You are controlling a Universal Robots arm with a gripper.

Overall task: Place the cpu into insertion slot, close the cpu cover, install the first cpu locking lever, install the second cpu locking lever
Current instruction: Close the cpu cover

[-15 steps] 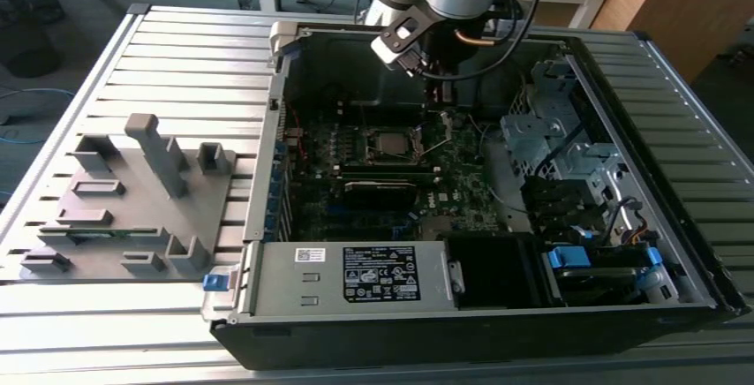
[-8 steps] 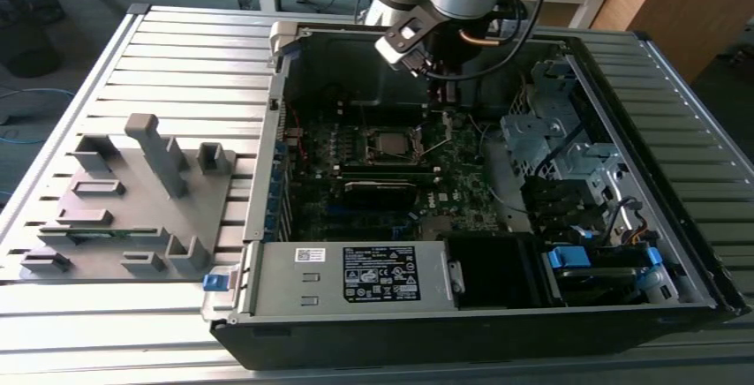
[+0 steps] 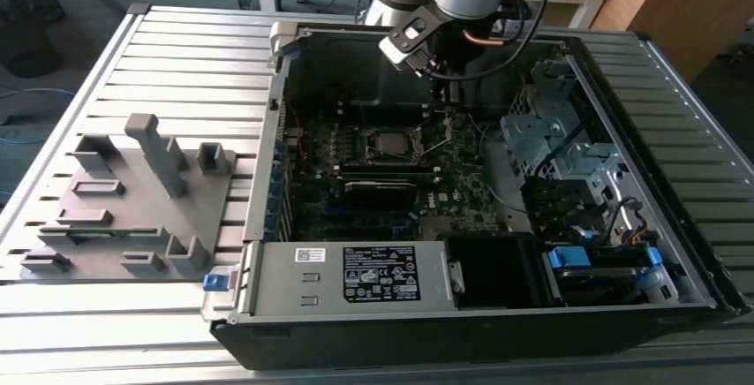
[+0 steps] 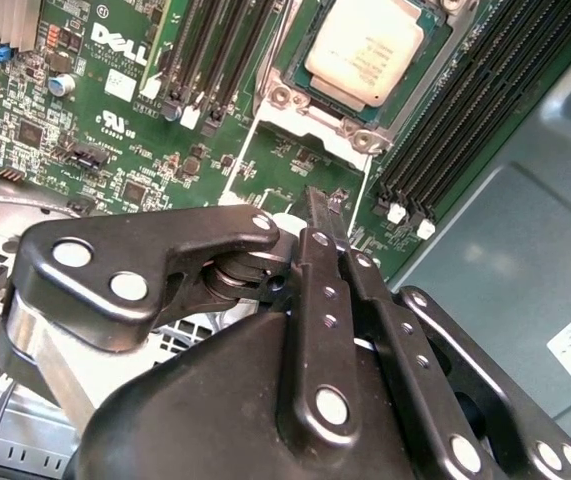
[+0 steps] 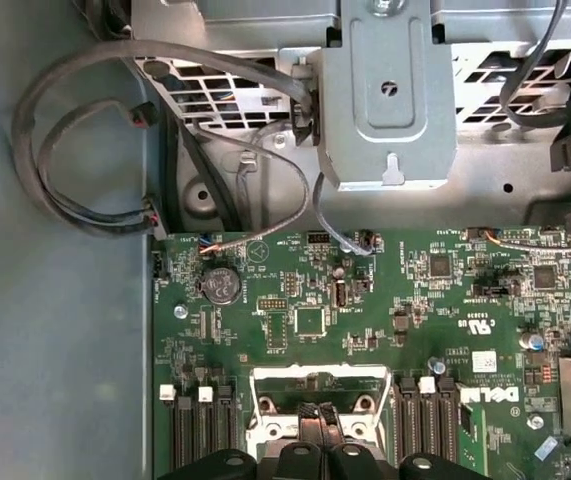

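Hanging over the motherboard [image 5: 365,320] inside the open computer case [image 3: 471,336], the hand [image 4: 317,205] has its fingers pressed together on nothing, just beside the insertion slot [image 4: 427,62] on its right side in the exterior view. The cpu [image 4: 365,50] lies in that slot.

— Where's the cpu [image 4: 365,50]?
— It lies flat in the square insertion slot [image 3: 374,144], with its dull silver top facing up.
— And the cpu cover [image 4: 417,88]?
— It's a thin metal frame, swung up open beside it.
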